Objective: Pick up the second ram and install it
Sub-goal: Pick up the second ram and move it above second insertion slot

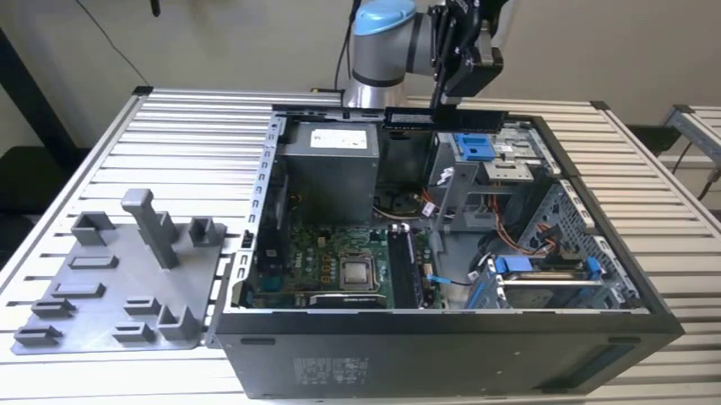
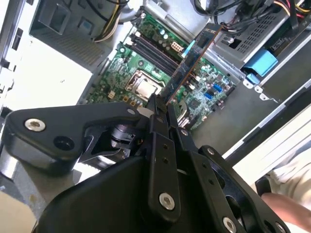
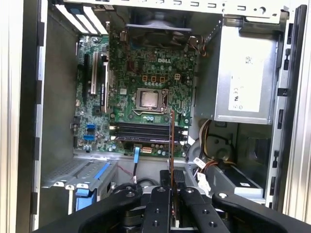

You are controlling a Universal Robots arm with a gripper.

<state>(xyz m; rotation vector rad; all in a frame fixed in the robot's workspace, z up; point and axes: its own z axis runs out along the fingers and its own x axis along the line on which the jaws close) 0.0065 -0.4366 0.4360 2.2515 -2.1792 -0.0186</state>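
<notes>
Memory stick held over open computer
The black gripper [image 1: 452, 99] clamps the long, thin, dark memory stick [image 1: 441, 117] above the dark-grey metal computer case [image 1: 451, 354], long axis level. The first wrist view shows the stick [image 3: 172, 141] edge-on over the green motherboard [image 3: 126, 63]; the second wrist view shows its flat side [image 2: 190, 62].

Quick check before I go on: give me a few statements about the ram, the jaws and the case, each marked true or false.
1. The gripper has its jaws shut on the second ram. True.
2. The second ram is already seated in a slot on the motherboard. False: it is held up over the open computer case, clear of the board.
3. The case is closed by a side panel. False: it lies open, with the motherboard in plain sight.
4. A grey holder tray lies on the table at the exterior view's left of the case. True.
</notes>
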